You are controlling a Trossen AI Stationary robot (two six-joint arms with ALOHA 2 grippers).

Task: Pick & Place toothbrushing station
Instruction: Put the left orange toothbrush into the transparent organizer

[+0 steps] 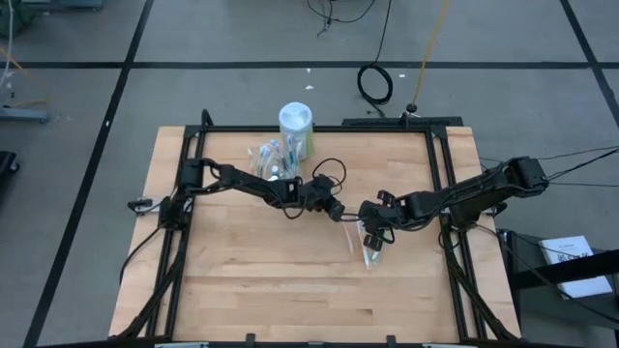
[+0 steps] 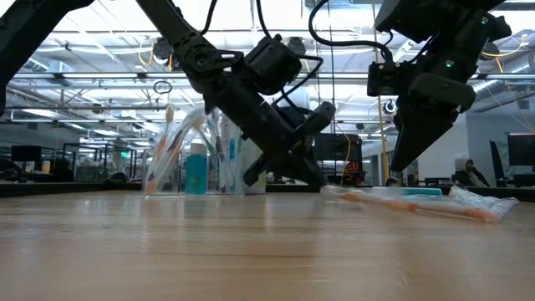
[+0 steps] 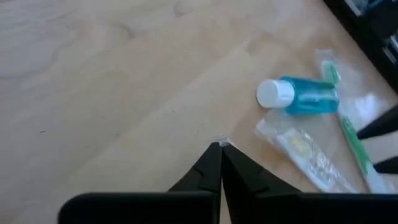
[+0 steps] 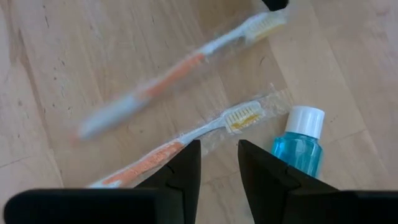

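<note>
Bright, even light over my table [image 1: 290, 280] from above — shadows under my arms are faint and soft. Down low, the ceiling lights [image 2: 109, 21] behind me glare hard and my arms go to near-silhouette. One wrapped toothbrush [image 4: 180, 68] smears with motion blur — the one beside it is sharper. My own fingers [image 3: 214, 168] sit soft, too close for focus.

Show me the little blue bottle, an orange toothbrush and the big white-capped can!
blue bottle [image 4: 300, 151]: right wrist view, on its blue body.
orange toothbrush [image 4: 163, 153]: right wrist view, on its orange handle.
white-capped canister [image 1: 296, 119]: high view, on its cap.
</note>
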